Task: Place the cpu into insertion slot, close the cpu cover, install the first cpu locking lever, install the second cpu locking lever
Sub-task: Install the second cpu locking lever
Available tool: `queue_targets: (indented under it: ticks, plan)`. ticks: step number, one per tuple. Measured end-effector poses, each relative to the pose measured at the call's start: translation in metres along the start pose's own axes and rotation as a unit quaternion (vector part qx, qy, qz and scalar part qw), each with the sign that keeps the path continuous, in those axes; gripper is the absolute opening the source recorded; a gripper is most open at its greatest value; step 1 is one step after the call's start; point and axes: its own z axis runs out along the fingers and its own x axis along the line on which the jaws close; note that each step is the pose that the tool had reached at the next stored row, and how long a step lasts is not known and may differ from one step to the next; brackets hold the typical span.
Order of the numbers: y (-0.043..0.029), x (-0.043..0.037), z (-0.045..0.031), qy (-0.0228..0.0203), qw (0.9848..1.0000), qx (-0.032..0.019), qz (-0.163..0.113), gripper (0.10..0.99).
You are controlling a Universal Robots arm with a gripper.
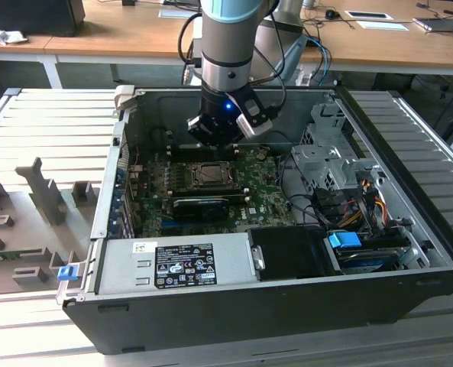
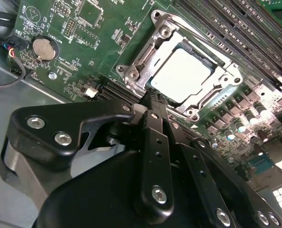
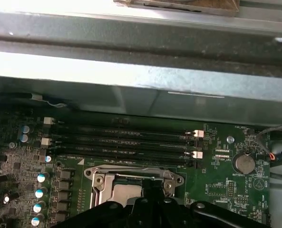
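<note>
1. The cpu [image 2: 181, 74], a pale square chip, sits seated in its socket on the green motherboard [image 2: 83, 42], with the cpu cover [image 2: 145, 52] lying as a silver metal frame around its edges in the second wrist view.
2. The gripper [image 2: 152, 95] hangs just above the socket's far edge, its black jaws drawn together to a narrow tip that holds nothing; the tip points at the frame's rim beside the chip, and whether it touches the metal cannot be told.
3. In the first wrist view the cpu [image 3: 124, 192] and its cover [image 3: 131, 172] show partly behind the gripper [image 3: 150, 197], with the long black memory slots [image 3: 126, 140] running on the far side of the socket.
4. In the exterior view a single robot arm [image 1: 228, 46] reaches down near-vertically into an open computer case [image 1: 409, 229], its wrist lit by a blue light and the gripper [image 1: 211, 138] hovering over the socket [image 1: 209, 174] at the board's centre.
5. One cpu and one cover frame are visible; four memory slots lie side by side; one round coin battery [image 2: 42, 48] sits on the board away from the socket.
6. One grey power supply [image 1: 173, 264] lies along the case's near wall, and the case rests on a ribbed grey surface [image 1: 50, 122], with wooden desks [image 1: 119, 30] behind.
</note>
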Motion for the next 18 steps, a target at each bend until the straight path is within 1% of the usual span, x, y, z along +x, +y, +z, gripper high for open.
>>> queue_targets:
  ticks: [2,5,6,8,9,12,13,15,18]
  plan:
    - [0.0003,-0.0001,-0.0033,0.0000,1.0000,0.0000,0.000,0.106]
    - [0.0015,-0.0003,-0.0131,0.0000,1.0000,0.0001,0.000,0.106]
    - [0.0001,-0.0003,-0.0148,-0.0001,1.0000,-0.0001,0.000,0.106]
    - [-0.0028,0.0000,-0.0151,-0.0001,1.0000,-0.0001,0.000,0.106]
    - [-0.0056,0.0003,-0.0155,-0.0001,1.0000,-0.0001,0.000,0.106]
    - [-0.0109,0.0008,-0.0160,0.0000,1.0000,-0.0001,0.000,0.106]
    - [-0.0185,0.0015,-0.0155,0.0000,1.0000,-0.0001,0.000,0.106]
    - [-0.0223,0.0018,-0.0154,-0.0001,1.0000,-0.0002,0.000,0.106]
    - [-0.0237,0.0019,-0.0156,-0.0001,1.0000,-0.0001,0.000,0.106]
